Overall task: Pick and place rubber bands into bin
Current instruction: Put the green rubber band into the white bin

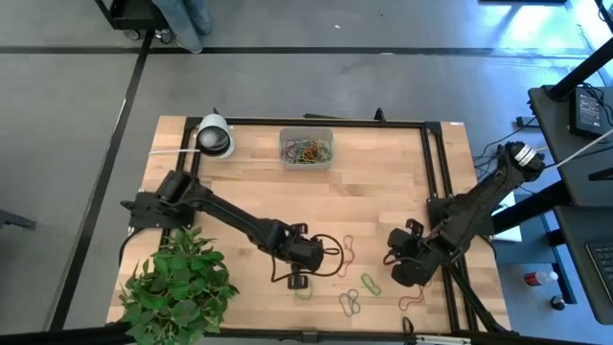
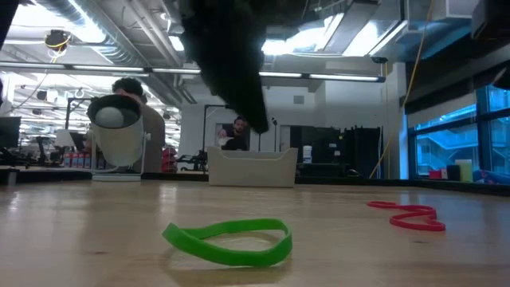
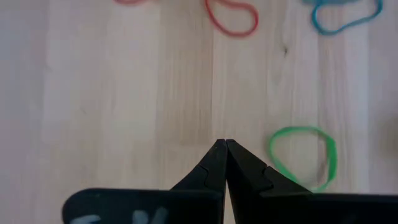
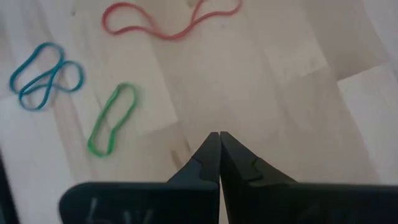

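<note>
Left wrist view shows the left gripper (image 3: 225,144) pinched fully shut on nothing, its two dark fingers meeting in a sharp point over bare wood. Just to the lower right of that point lies a green band (image 3: 303,157), a thin floppy loop, flat on the boards and not touched. A red loop (image 3: 232,16) and a blue one (image 3: 344,15) sit along the top edge.

From above, the left gripper (image 1: 308,254) hangs in the lower middle of the frame and the right gripper (image 1: 410,261) to the lower right, also closed and empty, its tips pressed together in its own wrist picture (image 4: 219,135). The loose rubber bands (image 1: 351,287) are scattered between and below the two. The bin (image 1: 306,148), a shallow clear plastic tub with rounded corners, sits in the upper middle with a tangle of coloured bands already inside.

The wooden table (image 1: 383,182) is smooth and pale, and these loops lie nearly flush with it. I'd say the risk is plain: closed tips coming down beside a band would only nudge it, and fingers that open late could skate over the thin rubber or pinch wood. A half-caught band could also stretch and snap free on the way to the bin.
</note>
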